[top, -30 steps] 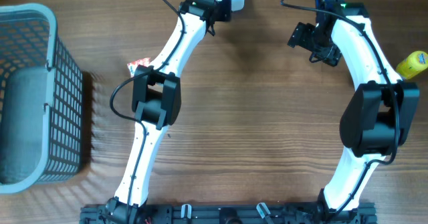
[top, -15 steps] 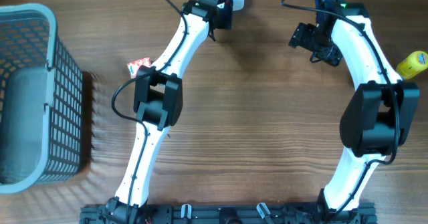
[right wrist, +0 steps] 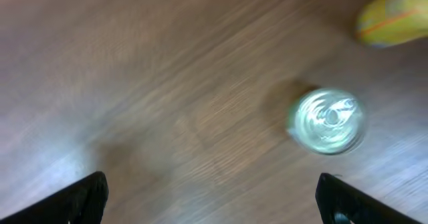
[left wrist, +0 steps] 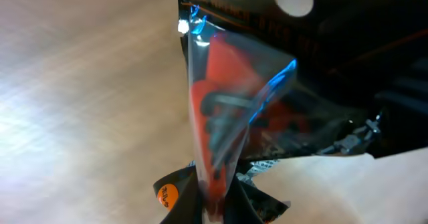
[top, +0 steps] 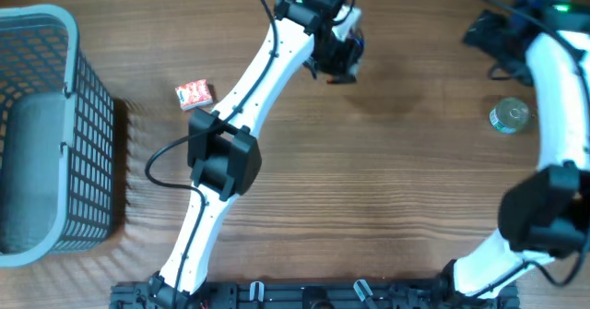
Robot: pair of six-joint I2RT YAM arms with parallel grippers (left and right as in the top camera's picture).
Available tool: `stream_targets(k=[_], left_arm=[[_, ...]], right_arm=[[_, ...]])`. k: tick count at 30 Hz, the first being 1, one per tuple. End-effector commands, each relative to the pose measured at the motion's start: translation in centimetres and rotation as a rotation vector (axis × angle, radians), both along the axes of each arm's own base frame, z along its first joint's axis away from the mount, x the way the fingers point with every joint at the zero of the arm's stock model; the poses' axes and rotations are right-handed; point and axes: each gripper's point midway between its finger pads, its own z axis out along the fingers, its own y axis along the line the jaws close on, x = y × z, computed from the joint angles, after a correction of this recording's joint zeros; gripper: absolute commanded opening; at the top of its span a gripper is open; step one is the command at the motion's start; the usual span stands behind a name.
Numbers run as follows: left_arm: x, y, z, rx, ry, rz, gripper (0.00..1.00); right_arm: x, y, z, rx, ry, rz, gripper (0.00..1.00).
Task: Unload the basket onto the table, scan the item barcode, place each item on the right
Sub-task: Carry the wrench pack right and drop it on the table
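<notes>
Both arms are sitting in new spots since a second ago: the left claw, pinching shut on a clear packet with red contents, is hanging over the desk well apart from the can; the right claw is gaping wide and empty near that can. Presenting seems to be over; next, the packet likely needs letting go over the desk.

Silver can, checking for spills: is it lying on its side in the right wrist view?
No, the silver can shows its round top, standing upright.
</notes>
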Motion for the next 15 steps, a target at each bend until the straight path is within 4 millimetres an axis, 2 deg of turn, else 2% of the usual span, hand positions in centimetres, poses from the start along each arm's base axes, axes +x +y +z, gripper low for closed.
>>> stream_targets(k=[1,5,7,9,12,15], left_arm=[[-3.3,-2.3,0.9,-0.071,0.079,-0.09,0.04],[-5.2,-4.7,-0.1,-0.06,0.079,-0.147,0.04],[-6.6,-6.8,-2.3,-0.048,0.084,-0.183,0.04],[-7.9,-7.9,-4.3,-0.028,0.111,-0.211,0.04],[-9.4,-8.6,-7.6,0.006,0.16,-0.233,0.04],[-9.4,-8.4,-8.7,0.011,0.179,-0.228,0.04]], right_arm=[[-0.7,-0.5,0.7,0.091,-0.018,-0.036,1.0],[-0.8,-0.5,0.6,0.094,-0.014,-0.033,1.0],[-1.2,-0.5,0.5,0.097,0.001,-0.036,1.0],[-1.3,-0.5,0.4,0.099,0.008,-0.036,1.0],[-1.5,-0.8,0.4,0.079,0.017,-0.047,1.0],[-1.6,-1.0,0.4,0.07,0.018,-0.051,1.0]])
